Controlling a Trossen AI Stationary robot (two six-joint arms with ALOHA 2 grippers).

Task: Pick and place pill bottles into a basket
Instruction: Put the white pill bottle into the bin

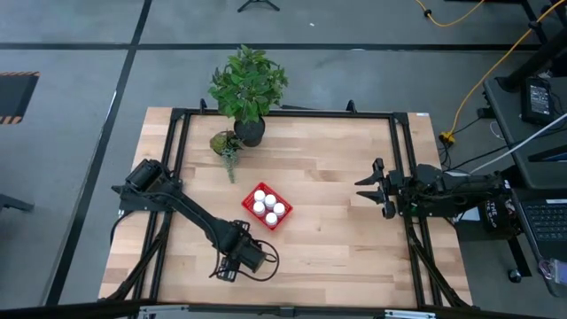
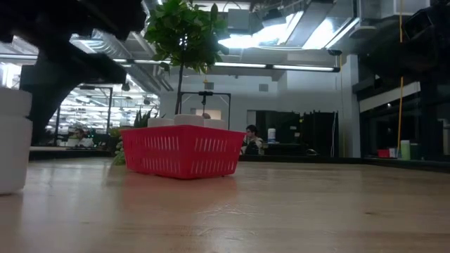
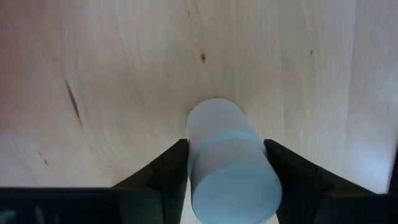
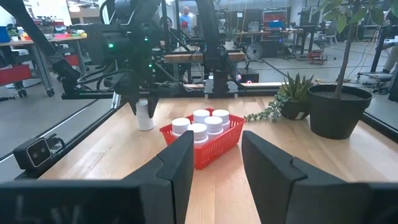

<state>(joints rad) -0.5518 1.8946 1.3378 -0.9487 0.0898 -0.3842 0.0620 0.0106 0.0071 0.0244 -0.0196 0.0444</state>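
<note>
The high view looks straight down from above and takes in the whole table [image 1: 337,239] with both arms. The low view sits at table-top height and faces level across the wood into the room behind; the red basket [image 2: 183,151] stands in the middle distance, and one white bottle [image 2: 14,140] stands very near the lens at the picture's edge. The left wrist view points down at the table from very close range, with a bottle [image 3: 230,165] filling the space between its jaws. The right wrist view faces across the table toward the left arm. The basket [image 4: 202,140] appears in the high, low and right wrist views.
</note>
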